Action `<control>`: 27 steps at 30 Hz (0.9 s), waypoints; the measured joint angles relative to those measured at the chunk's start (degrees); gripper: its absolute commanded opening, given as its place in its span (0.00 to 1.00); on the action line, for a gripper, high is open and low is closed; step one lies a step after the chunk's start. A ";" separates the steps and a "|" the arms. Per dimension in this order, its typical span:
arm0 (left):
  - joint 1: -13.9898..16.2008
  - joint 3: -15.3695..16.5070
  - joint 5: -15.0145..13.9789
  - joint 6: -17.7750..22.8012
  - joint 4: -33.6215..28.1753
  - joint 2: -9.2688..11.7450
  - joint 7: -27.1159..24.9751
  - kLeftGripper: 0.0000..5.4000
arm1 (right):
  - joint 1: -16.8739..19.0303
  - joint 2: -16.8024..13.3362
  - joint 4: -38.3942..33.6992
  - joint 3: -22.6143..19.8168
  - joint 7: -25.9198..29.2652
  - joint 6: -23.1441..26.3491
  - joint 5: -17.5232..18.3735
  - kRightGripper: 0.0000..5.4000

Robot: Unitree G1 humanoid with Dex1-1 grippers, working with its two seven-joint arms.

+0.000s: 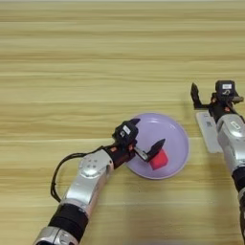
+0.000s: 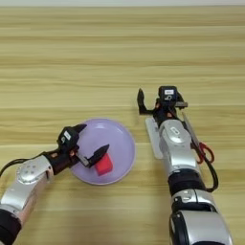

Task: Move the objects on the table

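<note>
left eye view: the left gripper [image 1: 147,139] stands wide open over the left side of the round lilac plate [image 1: 174,131], its near finger just beside the small red block [image 1: 159,159] lying there. the drop looks done, so the next move calls for backing off near-left without nudging the block.

right eye view: metal scissors with dark red handles [image 2: 201,146] lie right of the right gripper [image 2: 155,103], whose fingers stand wide open. the light wooden table [image 2: 72,62] is bare beyond.
</note>
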 measured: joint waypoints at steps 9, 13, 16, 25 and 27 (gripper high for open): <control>0.88 -2.65 0.14 -0.99 -1.83 1.21 -3.68 1.00 | 0.00 0.00 0.09 0.03 0.00 0.00 0.00 1.00; 1.74 -4.03 0.13 -1.15 -3.49 2.05 -5.94 1.00 | 0.00 0.00 0.11 0.03 0.01 0.00 0.01 1.00; 2.39 -4.58 0.14 -1.19 -4.23 2.89 -6.60 1.00 | 0.00 0.00 0.12 0.03 0.01 0.00 0.02 1.00; 2.79 -5.39 2.79 -1.00 -3.91 4.21 -4.96 1.00 | -0.01 0.00 0.45 0.02 -0.02 0.00 0.03 1.00; 2.70 -5.39 3.67 -0.90 -3.15 4.53 -4.09 1.00 | -0.02 0.00 0.52 0.02 -0.03 0.00 0.03 1.00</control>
